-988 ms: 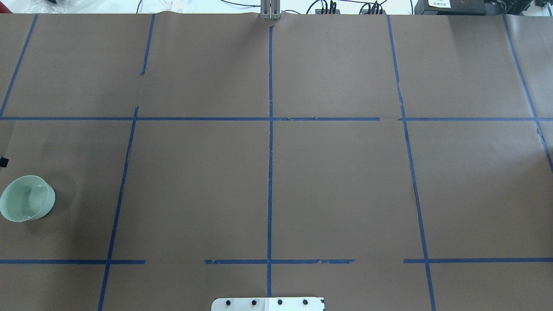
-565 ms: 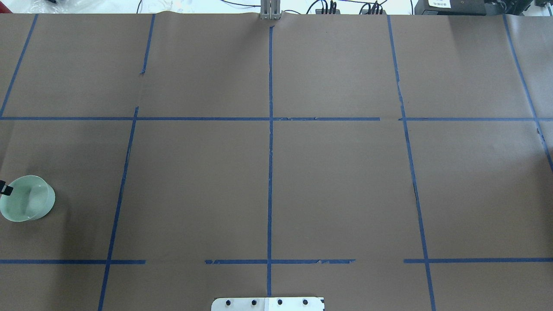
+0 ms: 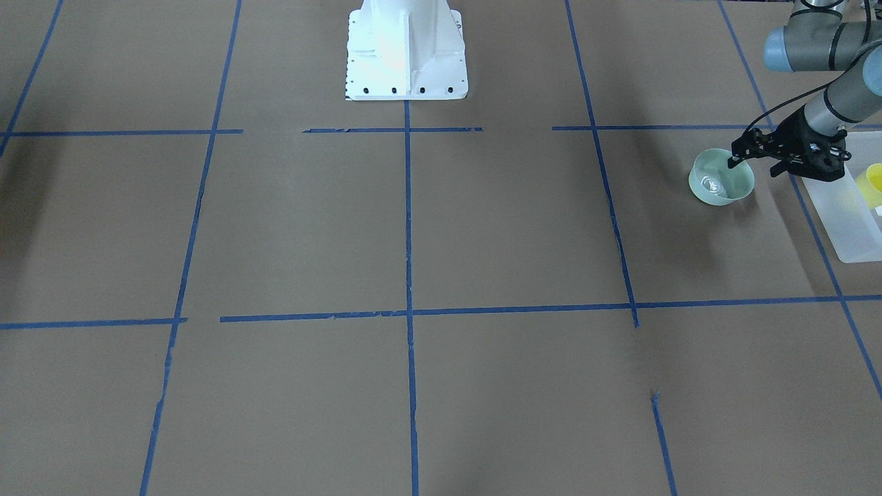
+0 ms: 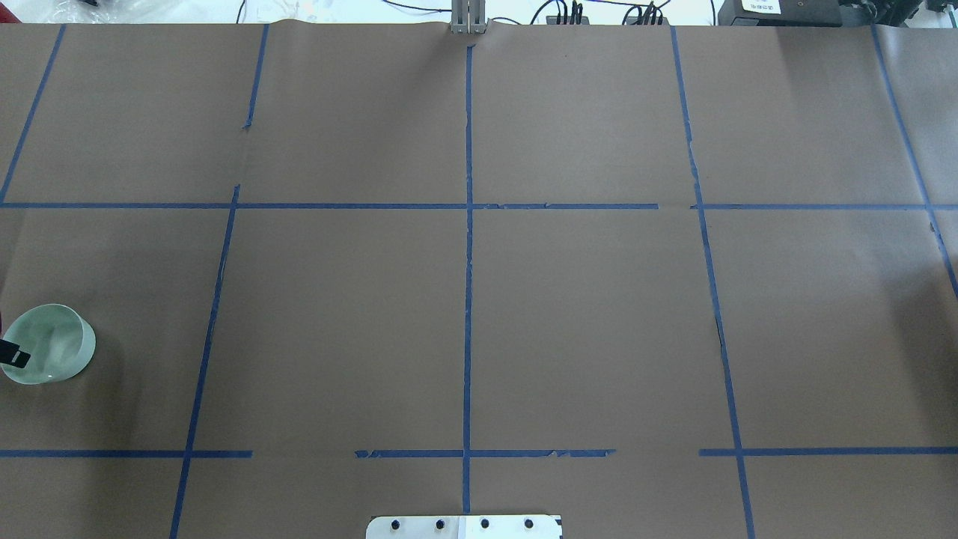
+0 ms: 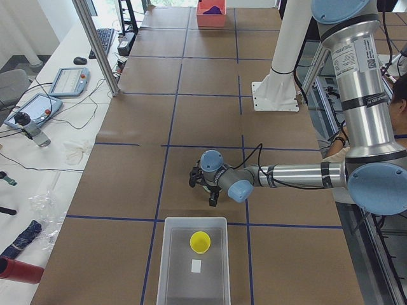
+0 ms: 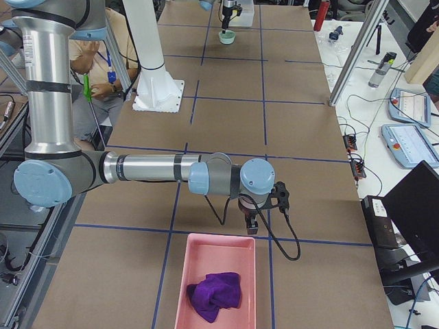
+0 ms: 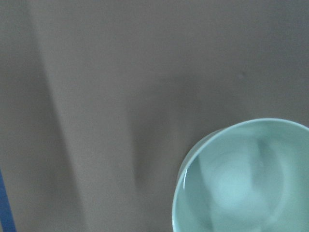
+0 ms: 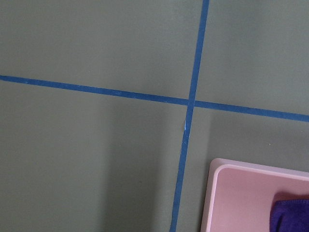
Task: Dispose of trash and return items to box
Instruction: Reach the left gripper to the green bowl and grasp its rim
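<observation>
The pale green bowl (image 3: 716,180) stands upright on the brown table, just beside the frosted-white box (image 3: 842,213). The bowl also shows at the left edge of the overhead view (image 4: 56,340) and in the left wrist view (image 7: 241,179). The yellow cup (image 3: 872,184) stands inside the box (image 5: 191,279). My left gripper (image 3: 754,167) is open and astride the bowl's rim on the box side, with one fingertip (image 4: 15,356) over the bowl's inside. My right gripper (image 6: 252,223) hangs just beyond the pink tray's end. It is open.
A pink tray (image 6: 206,264) holding a purple cloth (image 6: 214,293) lies at the table's right end, and its corner shows in the right wrist view (image 8: 251,193). The robot's white base (image 3: 405,48) stands mid-table. Blue tape lines cross the table.
The left gripper's fingertip has moved along the overhead view's left edge, from beyond the bowl to over the bowl's inside. The bowl has not moved.
</observation>
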Action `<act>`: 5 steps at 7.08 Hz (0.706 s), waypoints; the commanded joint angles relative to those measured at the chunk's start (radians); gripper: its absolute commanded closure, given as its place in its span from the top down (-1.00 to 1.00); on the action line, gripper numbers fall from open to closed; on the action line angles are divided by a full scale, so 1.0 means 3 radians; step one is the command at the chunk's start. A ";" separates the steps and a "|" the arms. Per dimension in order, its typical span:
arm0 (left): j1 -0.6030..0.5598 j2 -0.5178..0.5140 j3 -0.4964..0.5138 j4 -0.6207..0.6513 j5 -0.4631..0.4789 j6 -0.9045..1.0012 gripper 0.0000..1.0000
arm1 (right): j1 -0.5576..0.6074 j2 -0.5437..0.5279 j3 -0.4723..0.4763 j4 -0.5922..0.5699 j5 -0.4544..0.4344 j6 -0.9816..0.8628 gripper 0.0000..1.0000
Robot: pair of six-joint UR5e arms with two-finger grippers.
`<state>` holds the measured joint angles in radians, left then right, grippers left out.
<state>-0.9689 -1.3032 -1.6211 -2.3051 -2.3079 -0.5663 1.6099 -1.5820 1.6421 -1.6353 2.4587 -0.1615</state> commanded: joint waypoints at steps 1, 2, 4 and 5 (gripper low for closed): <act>0.0069 -0.0023 0.0045 -0.0058 0.0003 -0.0096 0.03 | -0.0023 -0.0008 -0.0002 0.0005 0.0001 0.0007 1.00; 0.0140 -0.0048 0.0050 -0.0058 0.0074 -0.0106 -0.10 | -0.0023 -0.0009 -0.0002 0.0000 0.0001 0.0007 1.00; 0.0167 -0.0059 0.0040 -0.0058 0.0115 -0.0188 -0.99 | -0.0023 -0.0039 -0.0002 0.0005 0.0001 0.0007 1.00; 0.0162 -0.0054 0.0005 -0.0063 0.0120 -0.0193 -1.00 | -0.0023 -0.0044 0.0003 0.0005 0.0001 0.0007 1.00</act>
<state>-0.9212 -1.3196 -1.6112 -2.3228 -2.2749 -0.6201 1.6031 -1.5916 1.6416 -1.6346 2.4589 -0.1595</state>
